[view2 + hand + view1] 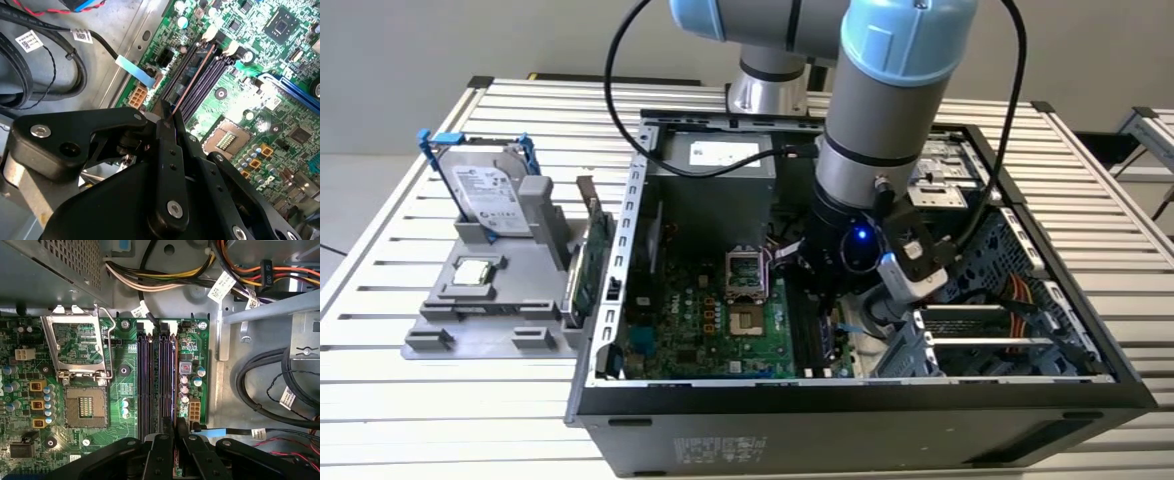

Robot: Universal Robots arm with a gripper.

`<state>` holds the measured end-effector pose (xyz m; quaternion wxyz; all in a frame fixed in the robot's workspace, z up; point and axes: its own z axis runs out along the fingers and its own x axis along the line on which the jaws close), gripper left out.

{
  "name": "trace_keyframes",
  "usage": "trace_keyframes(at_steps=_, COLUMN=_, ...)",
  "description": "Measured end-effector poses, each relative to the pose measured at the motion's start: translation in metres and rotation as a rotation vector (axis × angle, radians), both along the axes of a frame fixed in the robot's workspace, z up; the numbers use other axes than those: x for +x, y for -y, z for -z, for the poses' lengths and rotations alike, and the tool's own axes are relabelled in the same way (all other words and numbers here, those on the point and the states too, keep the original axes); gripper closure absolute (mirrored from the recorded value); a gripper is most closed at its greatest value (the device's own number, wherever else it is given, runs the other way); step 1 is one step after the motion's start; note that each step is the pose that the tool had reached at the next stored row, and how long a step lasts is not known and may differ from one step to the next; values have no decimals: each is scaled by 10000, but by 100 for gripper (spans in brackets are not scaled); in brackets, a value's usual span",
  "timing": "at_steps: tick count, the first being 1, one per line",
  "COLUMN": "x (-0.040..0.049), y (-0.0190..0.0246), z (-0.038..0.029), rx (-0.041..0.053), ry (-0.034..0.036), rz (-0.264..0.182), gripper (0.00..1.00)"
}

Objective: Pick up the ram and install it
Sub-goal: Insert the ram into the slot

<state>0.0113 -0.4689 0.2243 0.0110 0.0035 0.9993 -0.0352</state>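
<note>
The ram (173, 375) is a thin dark stick seen edge-on, standing along the outermost of the black memory slots (150, 385) on the green motherboard (122, 372). In the second wrist view the ram (192, 82) runs from the fingertips down the slot toward the white latches. My gripper (173, 424) is shut on the ram's middle, with its black fingers (167, 150) pressed together over the stick's edge. In the exterior view the arm's wrist (854, 245) reaches down into the open computer case (854, 400), over the memory slots.
A grey holder (480, 320) beside the case carries a silver hard drive (491, 195) with blue clips and a green expansion card (594, 265). Inside are the power supply (714, 165), an open processor socket (85, 405), and black cable bundles (270, 385) by the slots.
</note>
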Motion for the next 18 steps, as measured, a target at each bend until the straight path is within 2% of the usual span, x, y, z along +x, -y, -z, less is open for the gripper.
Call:
trace_keyframes(at_steps=6, x=0, y=-7, z=-22, rx=-29, ry=1, rz=0, gripper=100)
trace_keyframes(at_steps=11, x=1, y=-6, z=-35, rx=-135, ry=-1, rz=-1, gripper=100)
trace_keyframes(at_steps=18, x=5, y=-6, z=-38, rx=-215, ry=0, rz=2, gripper=100)
